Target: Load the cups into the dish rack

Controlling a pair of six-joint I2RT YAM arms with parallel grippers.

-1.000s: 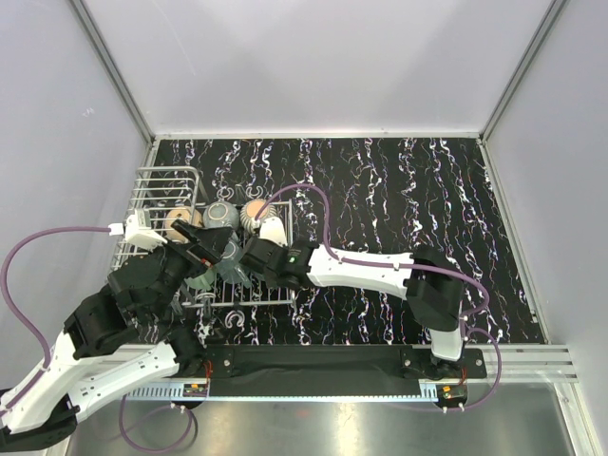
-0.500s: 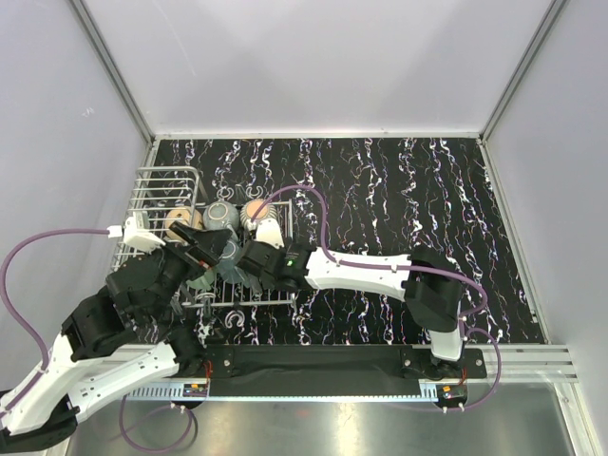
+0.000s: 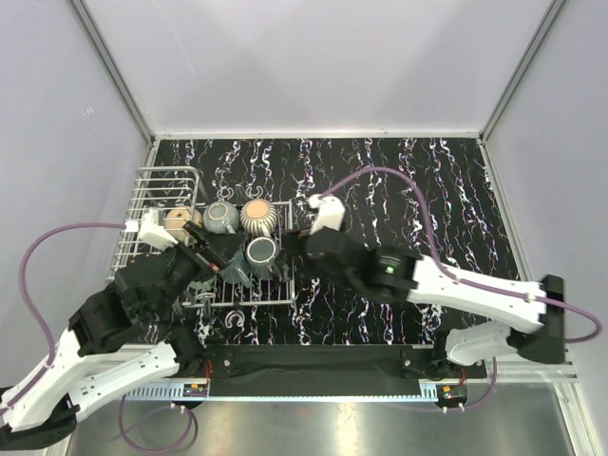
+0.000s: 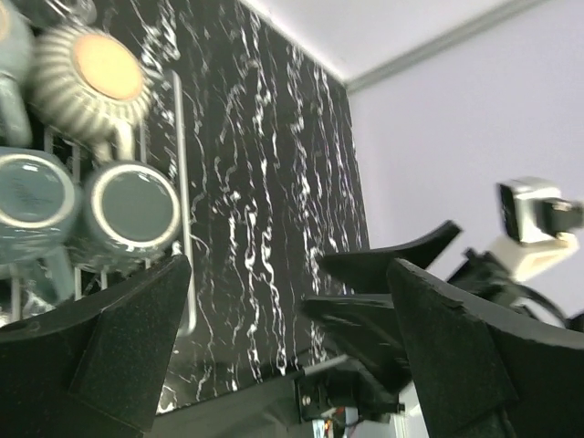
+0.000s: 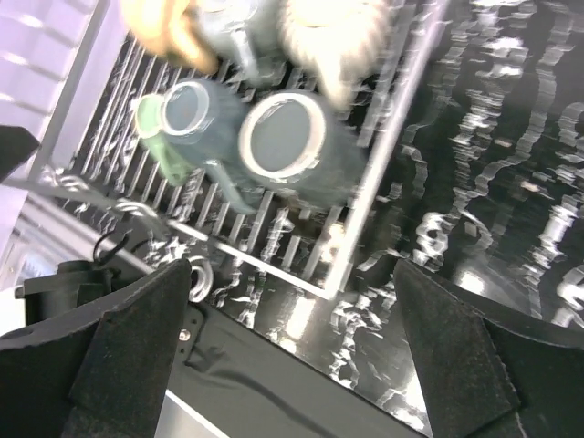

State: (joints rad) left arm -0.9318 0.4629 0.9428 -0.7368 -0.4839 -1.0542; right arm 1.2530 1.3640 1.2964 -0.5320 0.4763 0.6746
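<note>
Looking down from the overhead camera, I have the white wire dish rack at the left of the frame, resting on the black tabletop with white veining. Its raised basket part fills the upper left. Its flat grid part spreads to the right of that and below it. Along the upper edge of the grid, just right of the basket, three cups sit in a close row. From left to right they are the peach-tan mug, the first grey-teal mug and the ribbed grey-beige mug. Directly below the ribbed one, near the grid's right edge, is the second grey-teal mug, showing a round face with a pale ring. In my right wrist view the third grey-teal mug sits just to the left of it, the two touching or nearly so. The mint green mug peeks out at that one's far left side, mostly hidden. The round faces look like bases to me, so these mugs may be standing mouth-down, but the blur keeps me from being sure. My left gripper hangs over the lower left part of the grid with its fingers spread wide and nothing between them. My right gripper is just off the rack's right edge, near the middle of the overhead frame. It is also spread wide and holds nothing, and the two nearest grey-teal mugs lie beyond its fingertips in the upper part of its view.
</note>
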